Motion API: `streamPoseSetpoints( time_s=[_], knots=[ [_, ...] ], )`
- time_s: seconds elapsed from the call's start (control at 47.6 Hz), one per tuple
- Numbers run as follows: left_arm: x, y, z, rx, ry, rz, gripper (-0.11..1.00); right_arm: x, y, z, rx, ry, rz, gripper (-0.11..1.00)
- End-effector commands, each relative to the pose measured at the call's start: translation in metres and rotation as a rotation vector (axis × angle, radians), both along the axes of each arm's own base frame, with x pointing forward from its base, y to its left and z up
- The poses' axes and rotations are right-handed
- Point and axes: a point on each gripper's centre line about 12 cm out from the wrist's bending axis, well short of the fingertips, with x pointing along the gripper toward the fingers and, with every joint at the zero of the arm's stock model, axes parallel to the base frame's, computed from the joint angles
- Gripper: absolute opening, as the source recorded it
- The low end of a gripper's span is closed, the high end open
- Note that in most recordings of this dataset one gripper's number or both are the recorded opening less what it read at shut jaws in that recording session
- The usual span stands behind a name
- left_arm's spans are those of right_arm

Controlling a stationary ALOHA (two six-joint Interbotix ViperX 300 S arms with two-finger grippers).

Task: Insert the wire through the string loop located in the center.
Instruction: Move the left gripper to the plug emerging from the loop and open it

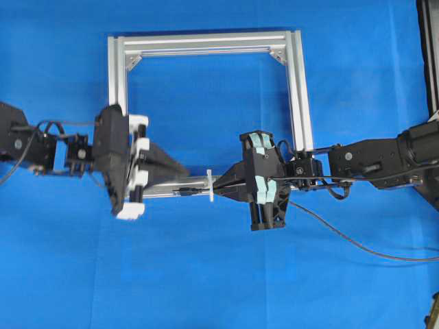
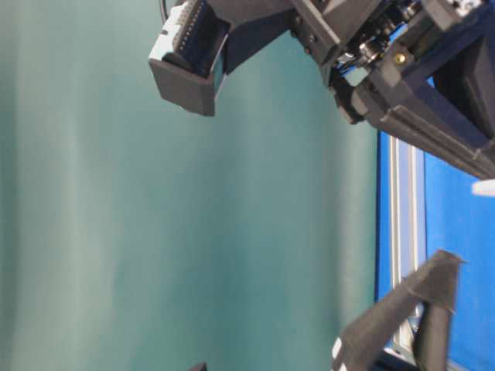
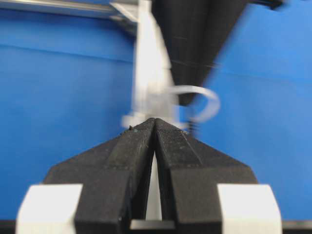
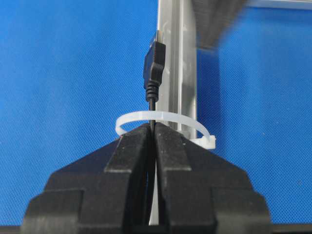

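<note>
Right gripper (image 4: 152, 127) clamped on the wire (image 4: 154, 68), pinching the thin black cable just behind its plug so that the stiff tip juts straight ahead, easy to steer. In the right wrist view, plug already poking up past the white string loop (image 4: 165, 118), with the cable crossing the ring's plane right at the closed jaws; judged threaded, or very nearly so. Loop standing on the near bar of the silver aluminium frame (image 1: 295, 82), roughly mid-bar, between the two arms in the overhead view (image 1: 210, 185).

Left gripper (image 3: 154, 122) pressed together on nothing visible, its tips just short of the loop on the opposite side from the right arm; probably stationed there to take the plug once through. Blurred in the left wrist view, so touching or merely beside: cannot tell. Rest of the wire trailing off the right arm across the blue table cover (image 1: 206, 274) toward the right edge.

No brand, label or readable writing anywhere; only pale tape patches on the right gripper's body.
</note>
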Motion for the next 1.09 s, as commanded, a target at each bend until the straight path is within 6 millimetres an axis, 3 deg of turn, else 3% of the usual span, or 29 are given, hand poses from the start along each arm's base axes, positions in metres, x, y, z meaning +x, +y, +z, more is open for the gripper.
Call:
streamPoseSetpoints(
  time_s=[0.0, 0.168, 0.819, 0.925, 1.072],
  knots=[
    [0.004, -0.013, 0.016, -0.008, -0.055, -0.035, 0.0, 0.003, 0.0, 0.008, 0.001, -0.028, 0.0, -0.02],
    [0.004, -0.024, 0.017, -0.029, -0.059, -0.061, 0.0, 0.003, 0.0, 0.008, 0.001, -0.028, 0.0, -0.02],
    [0.004, -0.025, 0.016, -0.026, -0.051, -0.065, 0.02, 0.002, 0.0, 0.007, 0.0, -0.026, 0.001, -0.02],
    [0.004, -0.025, 0.016, -0.027, -0.051, -0.065, 0.22, 0.002, 0.0, 0.007, 0.0, -0.023, 0.0, -0.02],
    [0.004, -0.025, 0.015, -0.032, -0.044, -0.063, 0.65, 0.002, 0.0, 0.007, 0.001, -0.026, 0.0, -0.02]
  ],
)
